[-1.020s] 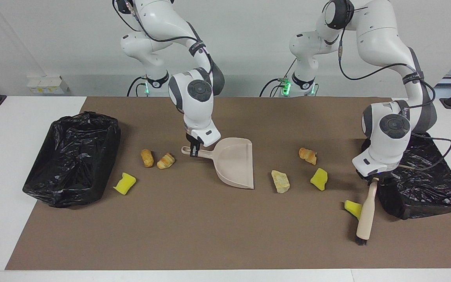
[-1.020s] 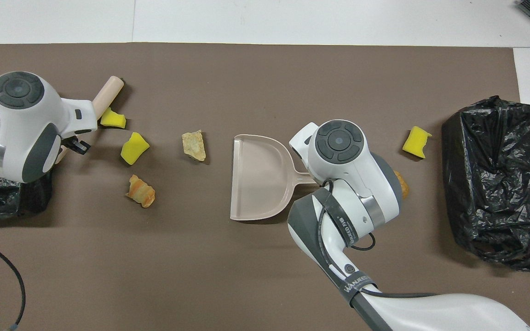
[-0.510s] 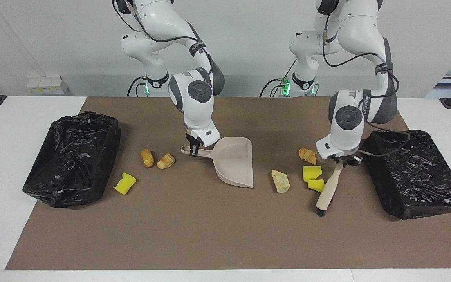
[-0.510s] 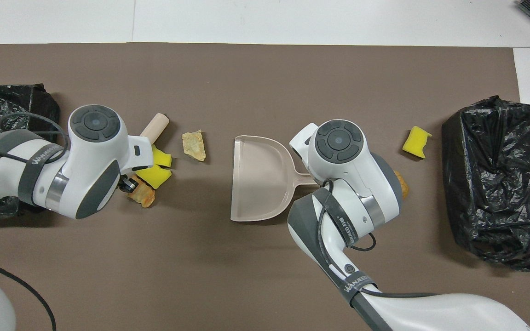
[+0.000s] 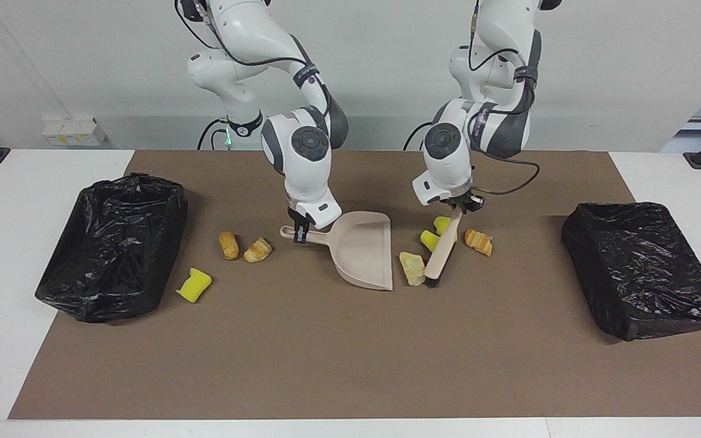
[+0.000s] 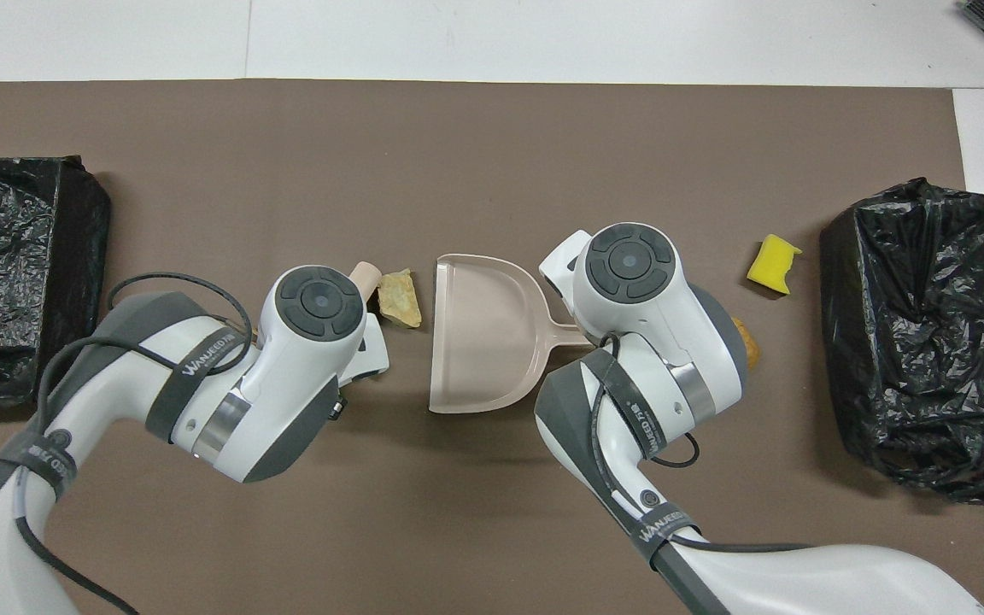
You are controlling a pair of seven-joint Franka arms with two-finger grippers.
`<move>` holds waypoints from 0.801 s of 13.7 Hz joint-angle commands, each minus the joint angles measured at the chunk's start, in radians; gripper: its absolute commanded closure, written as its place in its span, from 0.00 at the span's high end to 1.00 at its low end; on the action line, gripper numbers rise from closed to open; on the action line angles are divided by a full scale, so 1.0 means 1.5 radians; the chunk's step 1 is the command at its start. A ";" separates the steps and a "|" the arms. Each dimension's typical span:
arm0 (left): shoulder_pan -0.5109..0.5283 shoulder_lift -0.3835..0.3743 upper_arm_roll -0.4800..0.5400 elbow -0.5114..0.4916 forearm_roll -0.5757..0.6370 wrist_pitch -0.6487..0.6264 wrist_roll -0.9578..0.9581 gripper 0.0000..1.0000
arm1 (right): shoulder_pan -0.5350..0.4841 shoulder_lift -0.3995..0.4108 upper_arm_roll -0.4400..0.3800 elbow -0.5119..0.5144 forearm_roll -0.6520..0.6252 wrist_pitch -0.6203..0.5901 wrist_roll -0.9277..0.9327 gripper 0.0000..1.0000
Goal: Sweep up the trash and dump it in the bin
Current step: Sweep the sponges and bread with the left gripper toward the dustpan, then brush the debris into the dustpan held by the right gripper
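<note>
The left claw (image 5: 459,208) is clamped on the upper end of the brush (image 5: 441,253), which slants down to the brown mat (image 5: 326,365) with its dark bristle end on the mat, just beside the open mouth of the dustpan (image 5: 366,250). The right claw (image 5: 300,232) is clamped on the dustpan handle; the pan is tilted at mid-tabletop, its handle held up off the mat.

Trash positions:
- Pale bread piece (image 5: 412,268): between the brush bristles and the dustpan mouth, just beside both.
- Two yellow sponge chunks (image 5: 428,239): against the brush shaft on its dustpan side, nearer to the robots than the pale piece.
- Croissant bit (image 5: 479,241): just beside the brush, toward the left arm's end.
- Two bread bits (image 5: 243,247) and one yellow sponge (image 5: 194,286): between the dustpan handle and the black-lined bin (image 5: 113,255) at the right arm's end.

A second black-lined bin (image 5: 642,267) stands at the left arm's end of the tabletop.
</note>
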 commanded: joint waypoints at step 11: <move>0.045 -0.165 0.020 -0.139 -0.029 -0.053 -0.452 0.00 | 0.021 -0.006 0.004 -0.033 -0.027 -0.001 -0.014 0.00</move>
